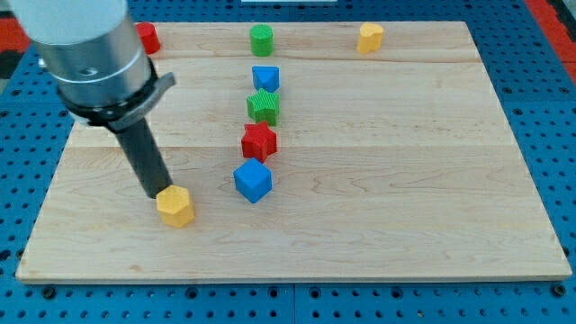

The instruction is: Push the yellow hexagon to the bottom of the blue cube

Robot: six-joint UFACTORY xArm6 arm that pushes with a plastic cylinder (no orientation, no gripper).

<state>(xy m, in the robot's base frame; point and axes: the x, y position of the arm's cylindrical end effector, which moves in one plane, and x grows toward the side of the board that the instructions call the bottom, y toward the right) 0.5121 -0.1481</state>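
Yellow hexagon [175, 206] lies left of blue cube [253, 181] (slightly lower).

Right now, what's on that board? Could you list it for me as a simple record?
tip: my tip touches the yellow hexagon at its upper left
target: blue cube, to the hexagon's right
column above cube: red star, green star, blue block, green cylinder
top edge: yellow block, red block

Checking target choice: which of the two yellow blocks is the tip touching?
The yellow hexagon at the view's lower left, against my tip; the other yellow block sits at the top edge.
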